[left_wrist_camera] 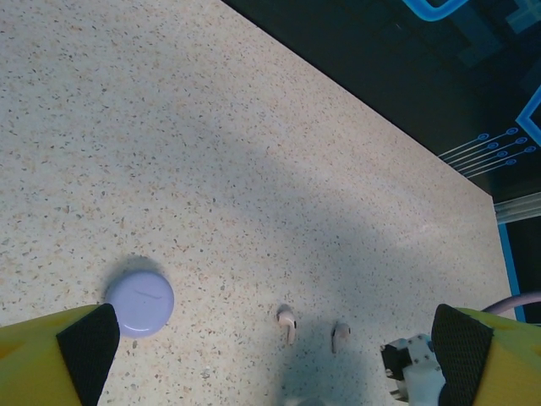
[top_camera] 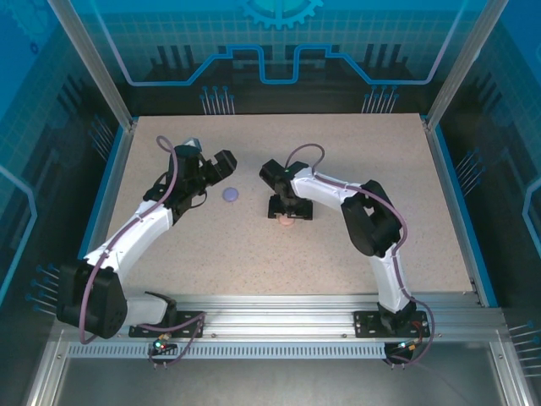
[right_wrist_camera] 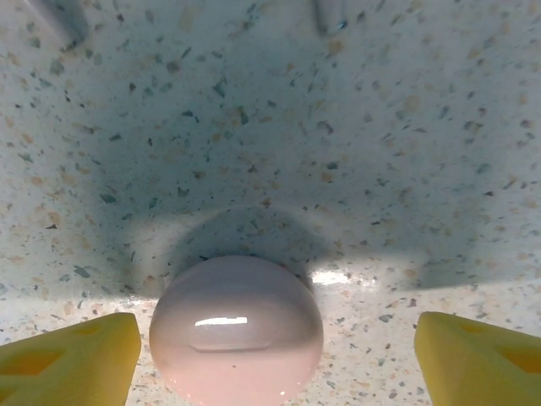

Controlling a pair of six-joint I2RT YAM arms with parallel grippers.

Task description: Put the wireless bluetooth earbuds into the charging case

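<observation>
Near the middle of the table [top_camera: 169, 279], the pink case [right_wrist_camera: 237, 334] is flanked by the right gripper [right_wrist_camera: 275, 355], fingers set wide, nothing clamped. Two pale pink earbuds [left_wrist_camera: 286, 321] are noted loose on the tabletop, between that gripper and the purple case [left_wrist_camera: 139, 304]. Near the purple case, the left gripper [left_wrist_camera: 275, 351] is held wide, empty.

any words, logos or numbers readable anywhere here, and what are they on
None: no readable text in any view.
purple case: plain lid with one faint mark, no letters.
pink case: plain, just a glare streak.
back panel: gear and circuit-line graphics, no words or numbers.
</observation>
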